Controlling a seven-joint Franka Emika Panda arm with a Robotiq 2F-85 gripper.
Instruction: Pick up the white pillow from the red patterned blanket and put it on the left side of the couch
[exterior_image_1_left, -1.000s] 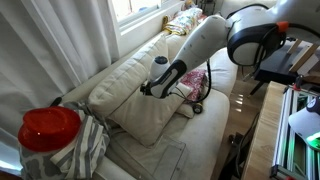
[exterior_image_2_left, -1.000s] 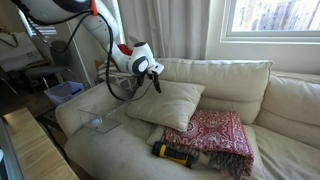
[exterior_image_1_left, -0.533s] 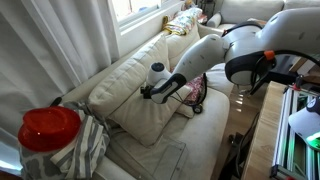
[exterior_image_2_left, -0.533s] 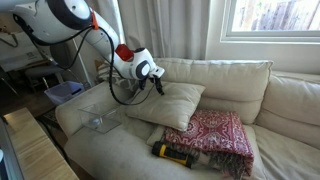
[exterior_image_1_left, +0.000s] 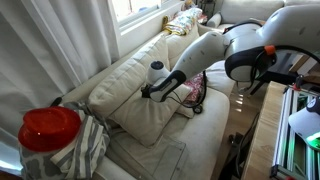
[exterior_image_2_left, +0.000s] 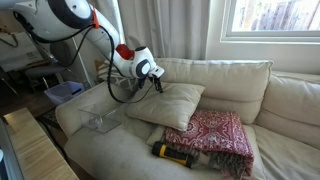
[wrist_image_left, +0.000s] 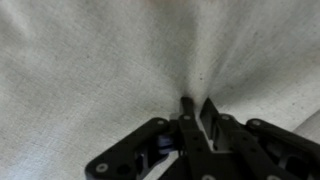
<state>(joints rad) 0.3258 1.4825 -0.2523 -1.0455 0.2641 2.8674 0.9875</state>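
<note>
The white pillow (exterior_image_2_left: 172, 104) (exterior_image_1_left: 135, 108) leans on the couch (exterior_image_2_left: 235, 78) (exterior_image_1_left: 128, 62), with its lower corner over the red patterned blanket (exterior_image_2_left: 214, 133) (exterior_image_1_left: 193, 92). My gripper (exterior_image_2_left: 157, 86) (exterior_image_1_left: 146, 93) presses against the pillow's upper edge. In the wrist view the gripper (wrist_image_left: 197, 101) has its fingers nearly together, pinching a small ridge of the pillow's cream fabric (wrist_image_left: 100, 60). Folds in the cloth radiate from the fingertips. The pillow still rests on the couch.
A yellow and black object (exterior_image_2_left: 175, 153) lies on the seat in front of the blanket. A clear plastic box (exterior_image_2_left: 98, 122) sits on the seat by the armrest. A shiny red round object (exterior_image_1_left: 48, 128) and a striped cloth (exterior_image_1_left: 88, 145) are in the foreground.
The gripper moved down onto the pillow's upper edge and its jaws closed from wide open onto a pinch of the fabric. The pillow has not moved.
</note>
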